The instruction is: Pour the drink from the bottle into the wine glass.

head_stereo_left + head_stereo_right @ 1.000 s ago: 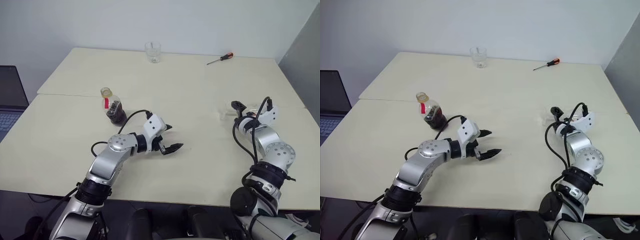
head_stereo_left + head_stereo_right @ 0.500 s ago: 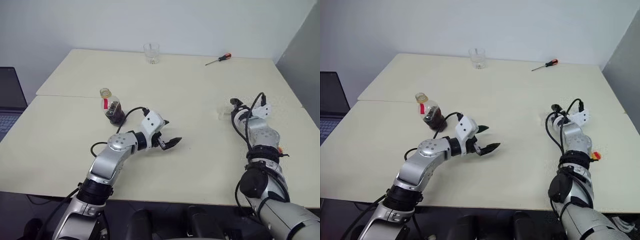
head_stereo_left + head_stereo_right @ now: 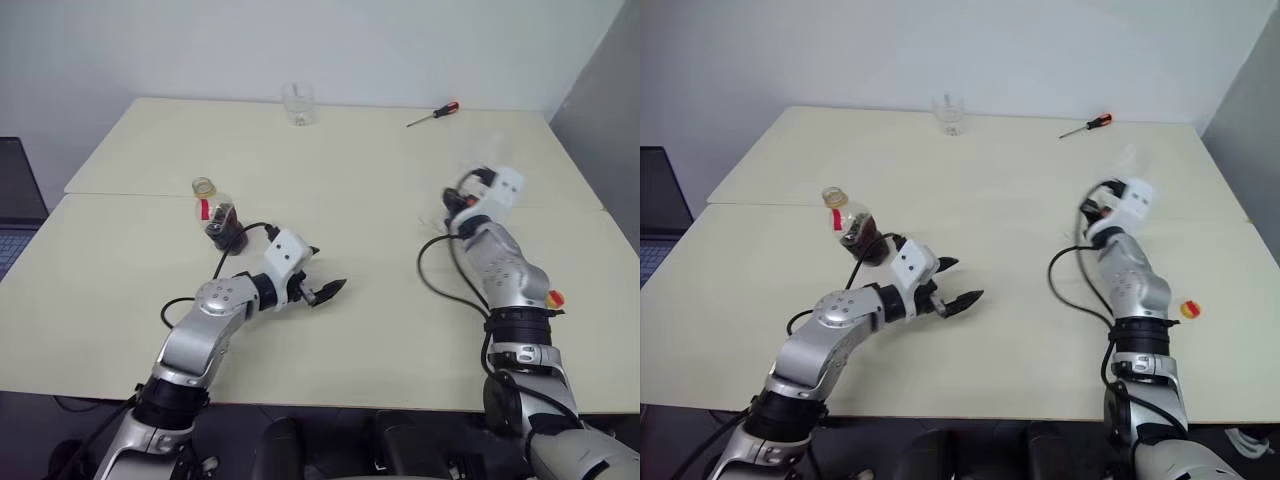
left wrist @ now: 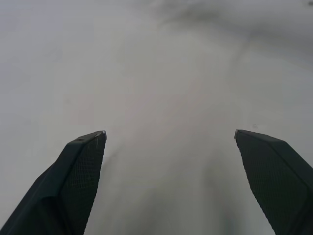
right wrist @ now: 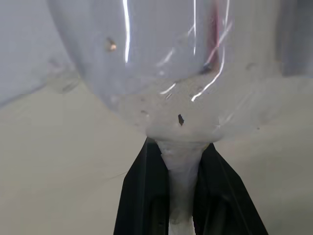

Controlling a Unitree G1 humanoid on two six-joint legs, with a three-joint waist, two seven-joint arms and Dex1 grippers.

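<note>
Clear stemmed wine glass (image 5: pixel 166 73) is sitting gripped by its stem in the right hand (image 5: pixel 182 196); left hand (image 3: pixel 318 275) is gaping wide, needing the squat plastic bottle (image 3: pixel 222 215) near the worktop's (image 3: pixel 360 190) left edge next.

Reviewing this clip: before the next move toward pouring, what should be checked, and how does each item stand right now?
1. Right gripper closed on the wine glass stem: ok, fingers clamp the stem just under the bowl.
2. Wine glass bowl empty: ok, no dark liquid in it.
3. Left gripper open and free: ok, fingers spread, nothing between them.
4. Bottle upright on the table, drink inside: ok.
5. Bottle cap off: ok, as far as the head views show; a yellow-and-red cap lies beside the right arm.
6. Left gripper at the bottle: not ok, it is apart from it.
</note>
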